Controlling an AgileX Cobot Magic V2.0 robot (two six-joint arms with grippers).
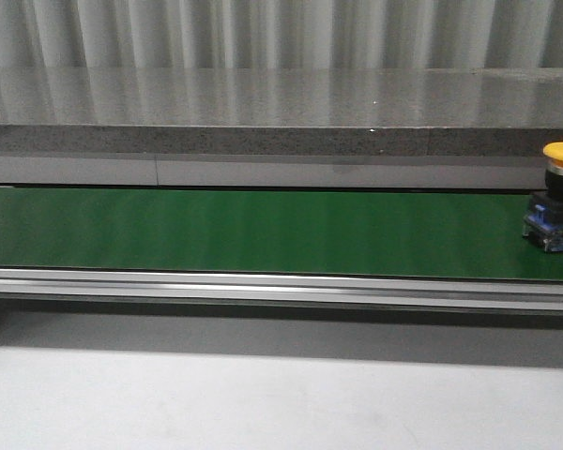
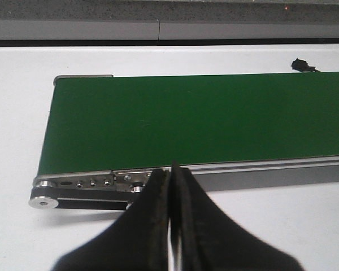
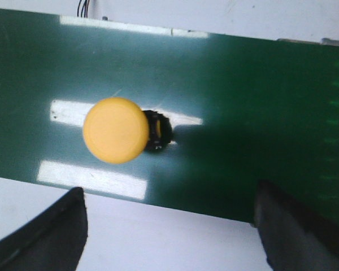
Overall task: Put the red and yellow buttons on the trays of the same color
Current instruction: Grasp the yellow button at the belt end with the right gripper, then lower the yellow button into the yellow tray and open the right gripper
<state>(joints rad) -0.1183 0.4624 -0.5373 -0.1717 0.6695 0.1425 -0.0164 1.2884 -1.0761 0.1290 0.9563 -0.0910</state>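
Note:
A yellow button [image 1: 560,197] with a black and blue base stands upright on the green conveyor belt [image 1: 263,230] at the far right of the front view. In the right wrist view the yellow button [image 3: 115,130] lies on the belt, ahead of my open, empty right gripper [image 3: 169,217], nearer one finger. My left gripper [image 2: 170,186] is shut on nothing, held over the white table in front of the left end of the belt [image 2: 186,118]. No red button and no trays are in view. Neither gripper shows in the front view.
The belt has a metal side rail [image 1: 281,286] along its near edge and an end roller [image 2: 44,200] at its left end. A grey stone ledge [image 1: 281,112] runs behind the belt. A small black cable plug [image 2: 302,65] lies on the white table beyond it.

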